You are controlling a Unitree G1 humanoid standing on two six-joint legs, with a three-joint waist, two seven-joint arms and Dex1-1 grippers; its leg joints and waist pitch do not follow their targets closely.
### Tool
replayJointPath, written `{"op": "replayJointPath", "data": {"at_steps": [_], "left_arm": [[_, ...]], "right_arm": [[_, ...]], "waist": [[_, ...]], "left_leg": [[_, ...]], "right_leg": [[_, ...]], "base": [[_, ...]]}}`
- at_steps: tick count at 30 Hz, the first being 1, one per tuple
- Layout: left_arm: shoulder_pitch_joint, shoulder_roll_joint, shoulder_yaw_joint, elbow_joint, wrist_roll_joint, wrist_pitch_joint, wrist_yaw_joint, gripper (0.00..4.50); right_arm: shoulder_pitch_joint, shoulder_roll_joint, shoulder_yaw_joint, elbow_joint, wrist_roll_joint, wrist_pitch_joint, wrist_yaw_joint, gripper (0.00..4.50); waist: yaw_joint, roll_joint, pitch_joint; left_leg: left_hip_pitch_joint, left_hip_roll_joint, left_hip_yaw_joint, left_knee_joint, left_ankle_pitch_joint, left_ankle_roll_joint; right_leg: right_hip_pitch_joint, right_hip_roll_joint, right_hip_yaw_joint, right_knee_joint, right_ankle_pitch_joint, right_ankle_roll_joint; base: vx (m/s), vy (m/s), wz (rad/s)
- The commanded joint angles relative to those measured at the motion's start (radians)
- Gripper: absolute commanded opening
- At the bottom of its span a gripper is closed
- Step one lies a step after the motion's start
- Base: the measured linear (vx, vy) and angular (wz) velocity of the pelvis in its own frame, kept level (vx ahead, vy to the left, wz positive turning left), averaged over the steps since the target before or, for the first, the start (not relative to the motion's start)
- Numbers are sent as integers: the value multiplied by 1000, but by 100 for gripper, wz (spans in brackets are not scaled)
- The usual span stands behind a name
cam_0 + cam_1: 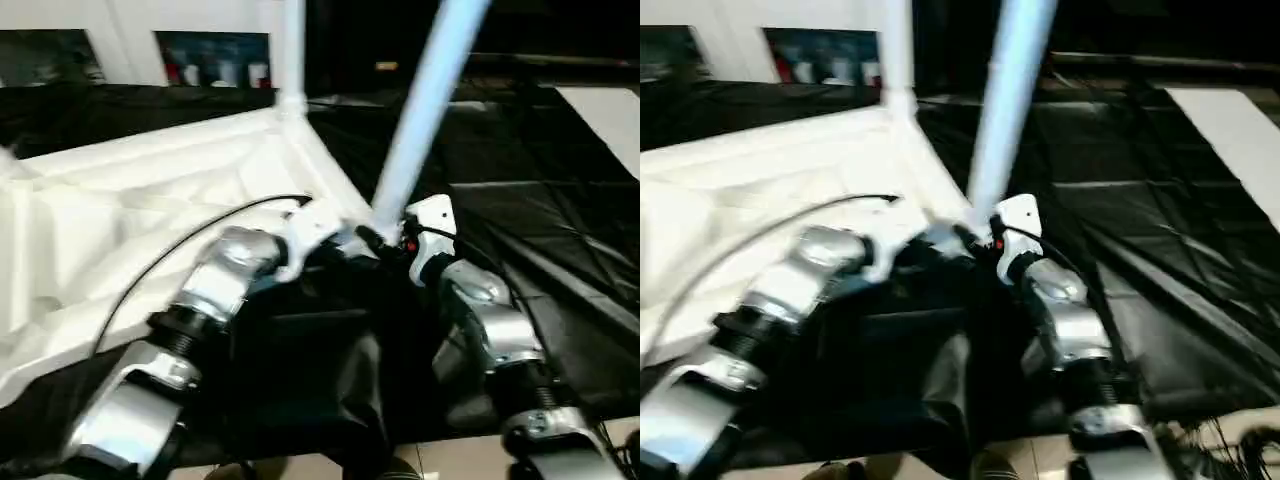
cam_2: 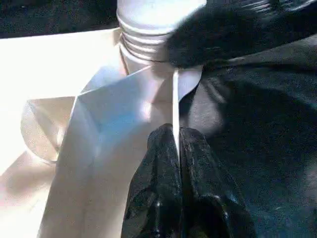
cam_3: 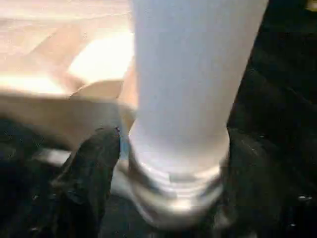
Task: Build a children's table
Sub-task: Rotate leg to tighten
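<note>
at the near right corner of the upturned tabletop (image 1: 150, 210), left fingers (image 2: 163, 188) pinch its rim to steady it; right fingers (image 3: 94, 168) straddle the leg (image 1: 425, 110), spread loosely, seemingly to seat it.

One tabletop (image 1: 150, 200), two legs (image 1: 425, 110)

Tabletop (image 1: 130, 220) lies underside up on the cloth-covered surface (image 1: 560, 250), occupying its left half. One leg (image 1: 291, 50) stands upright in the tabletop's far corner socket. A second leg (image 1: 425, 100) rises, tilted to the right, from the tabletop's near right corner. Left gripper (image 2: 177, 148) sits at that corner, fingers together on a thin rib just before the leg's base. Right gripper (image 3: 168, 163) straddles the same leg's threaded base, apparently one finger on each side. A flat board (image 1: 605, 115) lies at the surface's far right edge.
</note>
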Motion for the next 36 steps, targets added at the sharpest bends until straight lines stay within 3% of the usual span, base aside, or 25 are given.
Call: {"op": "replayJointPath", "data": {"at_steps": [1, 3, 9, 10, 12, 13, 17, 20, 26, 31, 36], "left_arm": [[36, 13, -21, 20, 14, 13, -29, 0], [58, 55, -43, -27, -7, -16, -132, 0], [120, 133, -68, -154, -97, -72, -355, 0], [131, 153, -78, -185, -109, -57, -392, 0], [132, 156, -79, -189, -109, -53, -396, 0], [137, 167, -82, -203, -115, -43, -414, 0], [145, 175, -80, -222, -124, -30, -438, 0], [150, 182, -80, -231, -125, -27, -452, 0], [154, 188, -75, -238, -127, -22, -454, 0], [152, 187, -73, -232, -122, -21, -446, 0], [147, 168, -64, -205, -107, -19, -408, 0]], "right_arm": [[10, -3, 83, -57, 6, 8, 115, 371], [31, -92, 116, -100, -2, -19, 246, 371], [79, -182, 119, -177, 59, -15, 427, 371], [90, -200, 123, -189, 74, -14, 466, 371], [92, -203, 124, -190, 76, -15, 473, 371], [100, -216, 128, -196, 90, -12, 506, 371], [108, -223, 130, -206, 123, 11, 548, 371], [111, -228, 138, -204, 120, 17, 575, 371], [115, -238, 147, -193, 107, 9, 598, 305], [114, -246, 159, -177, 93, -3, 602, 264], [122, -234, 157, -170, 88, 4, 587, 257]], "waist": [[8, -6, -58], [10, -7, -60], [11, -4, -68], [10, -1, -68], [12, -1, -66], [17, 0, -63], [30, 2, -58], [35, 0, -60], [39, -4, -65], [39, -5, -65], [40, -5, -65]], "left_leg": [[-5, 49, -23, -58, -125, 100], [-4, 51, -21, -54, -110, 110], [-4, 54, -17, -44, -9, 175], [-3, 57, -15, -42, 9, 191], [-2, 57, -15, -42, 6, 192], [0, 59, -14, -43, -20, 185], [6, 62, -14, -49, -85, 138], [4, 59, -15, -49, -93, 114], [0, 53, -14, -43, -51, 126], [0, 54, -15, -42, -63, 123], [0, 53, -15, -41, -78, 115]], "right_leg": [[53, -78, 41, -65, -239, -218], [55, -77, 42, -59, -197, -233], [60, -75, 41, -29, 48, -307], [55, -73, 40, -25, 82, -324], [54, -73, 40, -25, 80, -327], [52, -75, 40, -29, 34, -327], [46, -75, 41, -41, -87, -304], [48, -76, 42, -41, -110, -284], [52, -74, 43, -33, -51, -282], [51, -74, 42, -36, -87, -276], [49, -72, 42, -38, -114, -269]], "base": [[0, 0, 0], [0, 0, 0], [0, 0, 0], [0, 0, 0], [0, 0, 0], [0, 0, 0], [0, 0, 0], [0, 0, 0], [0, 0, 0], [0, 0, 0], [0, 0, 0]]}}
